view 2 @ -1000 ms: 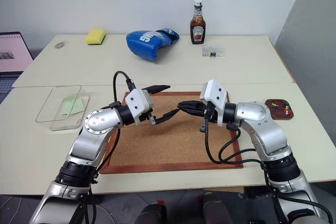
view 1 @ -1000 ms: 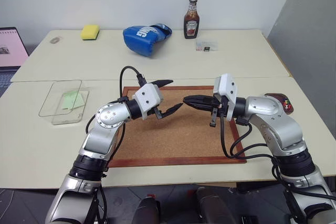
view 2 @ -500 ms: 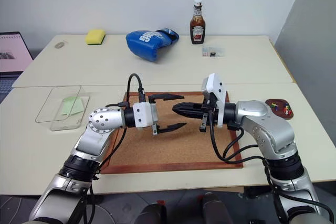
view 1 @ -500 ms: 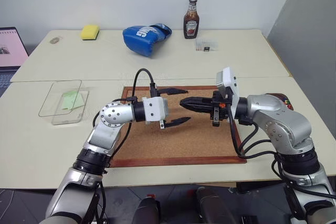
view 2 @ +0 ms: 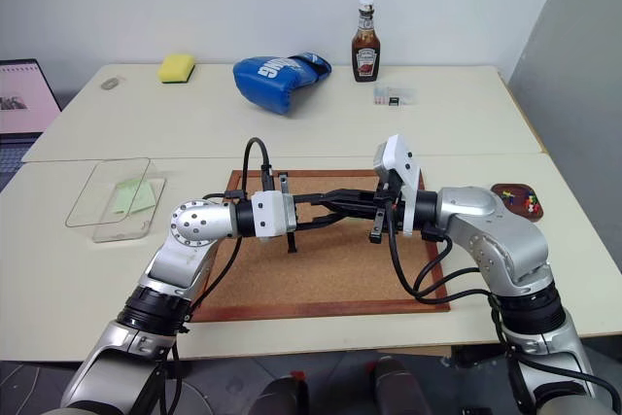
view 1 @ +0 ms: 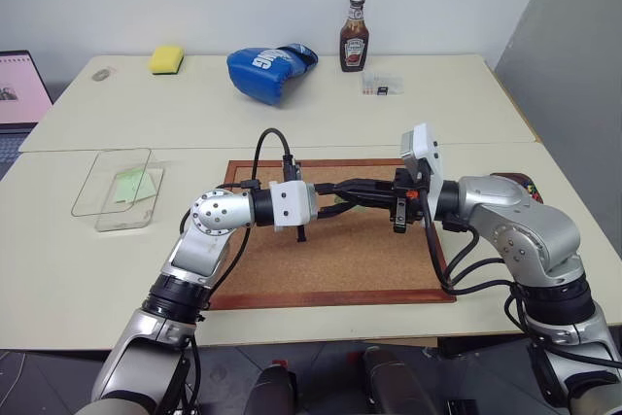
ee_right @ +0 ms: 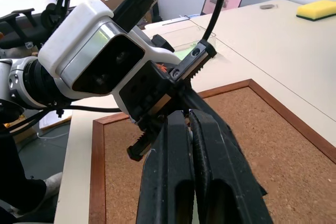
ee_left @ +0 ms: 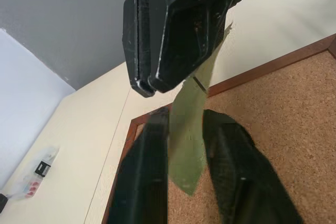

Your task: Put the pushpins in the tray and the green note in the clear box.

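Small pale green square paper sticky note (ee_left: 186, 150): hung in the air above the large wood-framed corkboard (view 1: 330, 259), between the two arms, seen nearly edge-on as a narrow strip

Right gripper (ee_right: 189, 124): clamped tight on the note's upper edge

Left gripper (ee_left: 188, 121): drawn in narrow about the lower part of the strip; whether the paper is actually pinched cannot be told

Handling, as judged: the note is taken to be almost weightless, limp and easily creased or torn. It is best held flat-on, well inside an edge rather than at a corner. Only a light pinch is needed, and it should not be pulled while both grippers hold it

Shallow transparent plastic rectangular box (view 1: 97, 203): set well apart on the robot's left, with another pale green sheet (view 1: 131, 185) seen lying in it

Small dark brown tray (view 2: 505, 203): on the robot's right, beside the corkboard frame, with tiny coloured-headed pushpins (view 2: 530, 204) seen in it
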Controlling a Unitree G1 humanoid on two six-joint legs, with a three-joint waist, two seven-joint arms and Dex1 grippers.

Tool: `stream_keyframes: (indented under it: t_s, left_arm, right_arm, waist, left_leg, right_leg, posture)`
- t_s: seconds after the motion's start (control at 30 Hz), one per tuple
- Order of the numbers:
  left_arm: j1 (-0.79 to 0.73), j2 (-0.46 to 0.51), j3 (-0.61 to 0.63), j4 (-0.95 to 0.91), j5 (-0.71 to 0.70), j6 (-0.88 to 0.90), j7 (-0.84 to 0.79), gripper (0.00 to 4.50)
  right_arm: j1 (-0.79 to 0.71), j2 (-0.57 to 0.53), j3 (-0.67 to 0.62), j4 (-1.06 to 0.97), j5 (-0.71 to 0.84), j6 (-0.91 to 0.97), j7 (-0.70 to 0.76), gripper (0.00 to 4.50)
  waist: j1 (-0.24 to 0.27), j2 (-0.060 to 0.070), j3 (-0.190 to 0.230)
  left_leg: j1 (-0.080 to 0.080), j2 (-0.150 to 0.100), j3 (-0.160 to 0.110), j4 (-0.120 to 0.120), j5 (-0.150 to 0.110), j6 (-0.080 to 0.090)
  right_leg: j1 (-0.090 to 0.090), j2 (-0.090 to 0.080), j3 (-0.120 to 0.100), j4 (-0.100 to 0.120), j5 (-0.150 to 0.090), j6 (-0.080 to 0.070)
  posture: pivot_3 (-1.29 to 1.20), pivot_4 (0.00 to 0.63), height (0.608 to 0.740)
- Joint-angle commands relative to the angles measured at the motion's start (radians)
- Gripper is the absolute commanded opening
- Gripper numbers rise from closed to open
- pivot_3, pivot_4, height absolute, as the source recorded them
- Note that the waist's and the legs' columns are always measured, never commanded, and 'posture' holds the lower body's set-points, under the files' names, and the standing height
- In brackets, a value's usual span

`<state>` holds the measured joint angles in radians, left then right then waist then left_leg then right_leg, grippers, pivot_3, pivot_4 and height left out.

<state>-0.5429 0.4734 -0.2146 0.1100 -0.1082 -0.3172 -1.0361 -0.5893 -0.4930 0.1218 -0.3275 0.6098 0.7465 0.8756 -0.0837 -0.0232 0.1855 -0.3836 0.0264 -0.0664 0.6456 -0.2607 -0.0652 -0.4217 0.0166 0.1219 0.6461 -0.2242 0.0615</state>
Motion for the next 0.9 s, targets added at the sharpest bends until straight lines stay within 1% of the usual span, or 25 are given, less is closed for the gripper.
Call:
stream_keyframes:
  t_s: [0.03, 0.07, 0.23, 0.47, 0.53, 0.6, 0.77, 0.9]
  left_arm:
    - [-0.015, -0.005, 0.009, -0.019, 0.016, -0.027, 0.032, 0.17]
    - [-0.016, -0.006, 0.011, -0.019, 0.018, -0.029, 0.037, 0.03]
    - [-0.032, -0.012, 0.012, -0.001, 0.057, -0.065, 0.081, 0.03]
    - [-0.064, 0.004, 0.003, 0.073, 0.145, -0.311, 0.127, 0.03]
    - [-0.093, 0.017, 0.010, 0.141, 0.228, -0.454, 0.190, 0.03]
    - [-0.113, 0.022, 0.007, 0.190, 0.260, -0.529, 0.217, 0.03]
    - [-0.140, 0.033, -0.021, 0.278, 0.282, -0.595, 0.234, 0.03]
    - [-0.147, 0.036, -0.040, 0.309, 0.280, -0.586, 0.231, 0.03]
  right_arm:
    - [-0.012, -0.008, -0.024, -0.012, 0.006, -0.022, 0.006, 0.00]
    - [-0.012, -0.008, -0.024, -0.012, 0.007, -0.021, 0.005, 0.00]
    - [-0.015, -0.010, -0.025, -0.004, 0.003, -0.024, 0.003, 0.00]
    - [-0.030, -0.028, -0.062, 0.034, 0.005, -0.024, -0.005, 0.00]
    - [-0.034, -0.035, -0.075, 0.040, 0.006, -0.023, -0.009, 0.00]
    - [-0.036, -0.036, -0.082, 0.042, 0.008, -0.022, -0.013, 0.00]
    - [-0.035, -0.039, -0.093, 0.032, 0.013, -0.015, -0.022, 0.00]
    - [-0.034, -0.042, -0.097, 0.017, 0.018, -0.009, -0.028, 0.00]
  waist:
    - [0.000, 0.000, 0.000]
    - [0.000, 0.000, 0.000]
    - [0.000, 0.000, 0.000]
    - [0.001, 0.000, 0.000]
    - [0.002, 0.000, 0.000]
    - [0.002, 0.000, 0.000]
    - [0.001, 0.000, 0.000]
    - [0.001, 0.000, 0.000]
  left_leg:
    - [0.000, 0.000, 0.000, 0.000, 0.000, 0.000]
    - [0.000, 0.000, 0.000, 0.000, 0.000, 0.000]
    - [0.000, 0.000, 0.000, 0.000, 0.000, 0.000]
    - [0.000, 0.000, 0.000, 0.000, 0.000, 0.000]
    - [0.000, 0.000, 0.000, 0.000, 0.000, 0.000]
    - [0.000, 0.000, 0.000, 0.000, 0.000, 0.000]
    - [0.000, 0.000, 0.000, 0.000, 0.000, 0.000]
    - [0.000, 0.000, 0.000, 0.000, 0.000, 0.000]
  right_leg:
    - [0.000, 0.000, 0.000, 0.000, 0.000, 0.000]
    - [0.000, 0.000, 0.000, 0.000, 0.000, 0.000]
    - [0.000, 0.000, 0.000, 0.000, 0.000, 0.000]
    - [0.000, 0.000, 0.000, 0.000, 0.000, 0.000]
    - [0.000, 0.000, 0.000, 0.000, 0.000, 0.000]
    - [0.000, 0.000, 0.000, 0.000, 0.000, 0.000]
    - [0.000, 0.000, 0.000, 0.000, 0.000, 0.000]
    - [0.000, 0.000, 0.000, 0.000, 0.000, 0.000]
  posture:
    - [0.00, 0.150, 0.740]
    - [0.00, 0.150, 0.740]
    - [0.00, 0.150, 0.740]
    - [0.00, 0.150, 0.740]
    - [0.00, 0.150, 0.740]
    - [0.00, 0.150, 0.740]
    - [0.00, 0.150, 0.740]
    - [0.00, 0.150, 0.740]
